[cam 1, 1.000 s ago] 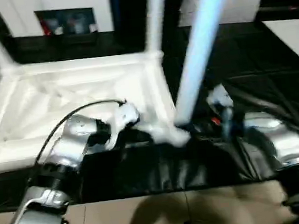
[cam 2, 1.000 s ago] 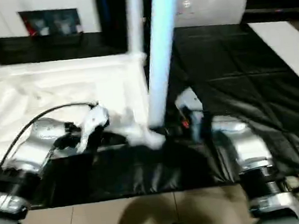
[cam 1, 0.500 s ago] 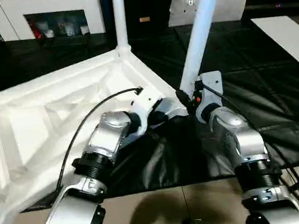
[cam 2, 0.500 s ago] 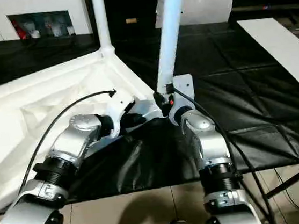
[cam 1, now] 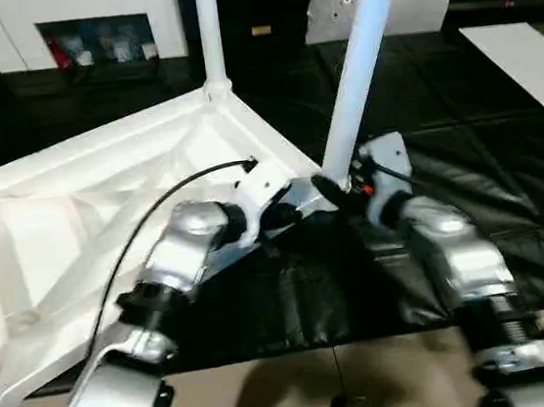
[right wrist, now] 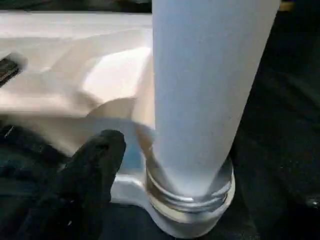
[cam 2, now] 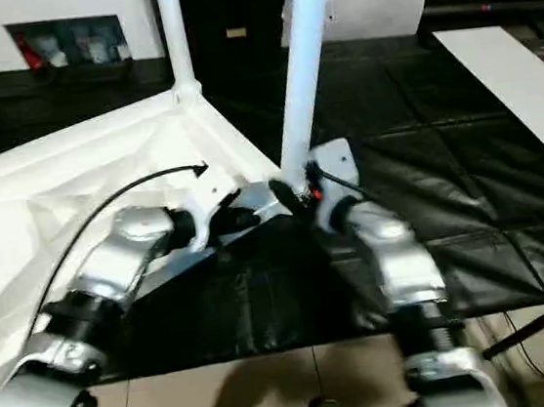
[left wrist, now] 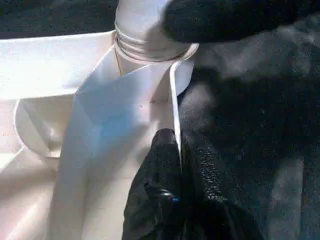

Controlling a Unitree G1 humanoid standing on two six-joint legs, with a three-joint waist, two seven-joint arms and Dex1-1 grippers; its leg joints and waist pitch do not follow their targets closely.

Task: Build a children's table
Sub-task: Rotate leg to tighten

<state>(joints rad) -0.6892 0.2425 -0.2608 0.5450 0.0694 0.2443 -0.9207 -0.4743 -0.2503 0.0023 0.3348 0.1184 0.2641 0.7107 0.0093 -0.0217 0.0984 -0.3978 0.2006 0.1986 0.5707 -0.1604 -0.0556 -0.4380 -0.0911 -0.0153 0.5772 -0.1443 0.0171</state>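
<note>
With the white plastic tabletop (cam 1: pixel 78 226) upside down on the black workbench (cam 1: pixel 457 104), the left gripper (left wrist: pixel 172 145) pinches shut on its rim just beside the near corner socket (right wrist: pixel 190 210), where the tapered white leg (cam 1: pixel 360 66) stands with threads showing, so the right gripper (cam 1: pixel 334 188), whose jaws are opening, likely must regrip and twist.

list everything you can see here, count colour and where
table top: one, white, upside down on the workbench, ribbed underside up
legs: two, white, standing up from corner sockets; one at the near corner between the grippers, its threaded base showing above the socket, one at the far corner
workbench: one, covered in a black sheet, under and right of the table top
cabinet: white, at the back left
white board: one, on the bench at the far right
floor: tan, near edge
left gripper: black fingers, shut on the table top's rim by the near corner
right gripper: black fingers, at the base of the near leg
forearms: two, silver, left, right
</note>
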